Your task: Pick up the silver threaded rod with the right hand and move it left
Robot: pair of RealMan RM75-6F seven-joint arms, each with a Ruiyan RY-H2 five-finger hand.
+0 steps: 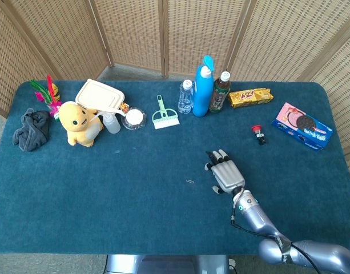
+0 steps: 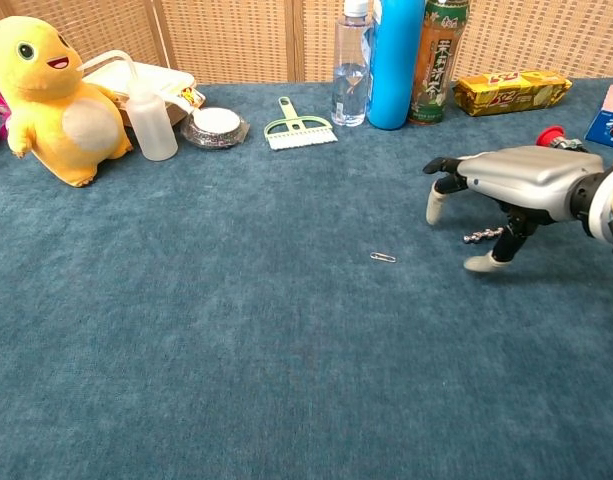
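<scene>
Peeking from under right hand (image 2: 516, 185): short silver threaded rod (image 2: 481, 236), ridged; fingers (image 2: 438, 203) clamped on it.

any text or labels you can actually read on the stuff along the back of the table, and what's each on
"52" on the yellow snack pack, a likely reading, the print being small.
Green tea bottle: label has characters, too blurred to read.
Blue cookie box: printed wording, too small to read.
Tall blue bottle and clear water bottle: no legible text.
</scene>
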